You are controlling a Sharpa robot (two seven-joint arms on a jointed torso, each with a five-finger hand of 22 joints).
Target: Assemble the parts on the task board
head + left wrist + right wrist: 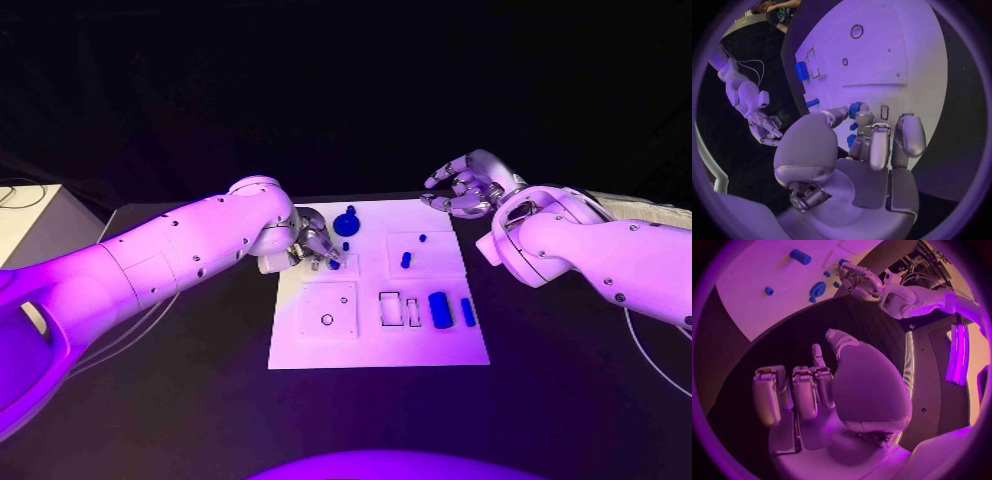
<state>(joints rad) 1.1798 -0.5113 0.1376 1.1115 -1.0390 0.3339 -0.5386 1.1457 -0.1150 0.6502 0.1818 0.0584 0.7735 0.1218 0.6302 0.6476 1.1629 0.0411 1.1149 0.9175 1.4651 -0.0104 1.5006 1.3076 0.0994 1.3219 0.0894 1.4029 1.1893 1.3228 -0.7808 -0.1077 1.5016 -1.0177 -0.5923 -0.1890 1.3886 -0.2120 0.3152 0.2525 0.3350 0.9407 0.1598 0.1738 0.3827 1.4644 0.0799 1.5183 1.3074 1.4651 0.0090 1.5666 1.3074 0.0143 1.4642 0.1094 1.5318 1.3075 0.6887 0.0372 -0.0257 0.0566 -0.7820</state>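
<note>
Blue plastic parts sit on the white task board [433, 345] at frame centre: a round disc part [346, 224] at its upper left, a small peg [405, 259] mid-board, a larger block [440, 309] lower right. They look light, rigid and smooth, likely slippery; best pinched across the sides. The left hand [312, 246] hovers over the board's upper left, fingertips [856, 111] closing round a small blue piece [854, 109]; whether it is actually held cannot be told. The right hand [464, 186] hangs off the board's upper right, fingers curled, nothing in them.
</note>
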